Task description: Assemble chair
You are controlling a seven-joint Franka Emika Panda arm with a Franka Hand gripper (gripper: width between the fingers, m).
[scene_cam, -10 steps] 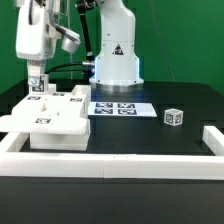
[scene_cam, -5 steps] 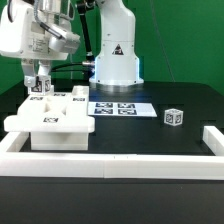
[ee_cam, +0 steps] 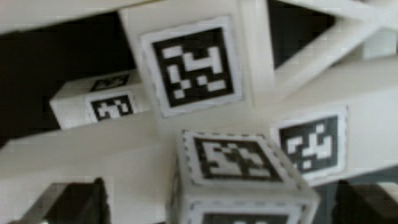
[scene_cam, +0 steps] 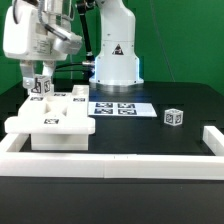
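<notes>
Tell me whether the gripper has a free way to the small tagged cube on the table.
Probably yes. The cube sits alone on bare black table, nothing over or beside it; the gripper hangs over the chair, nothing standing between.

chair [scene_cam: 50,122]: on the table, at the exterior view's left, behind the near border rail [scene_cam: 110,158]
marker board [scene_cam: 119,109]: just right of the chair
small cube [scene_cam: 174,117]: right of the marker board, apart

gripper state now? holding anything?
Gripper: open, jaws spread either side of a tagged cube on the chair; not clamping it as far as the frames show.
</notes>
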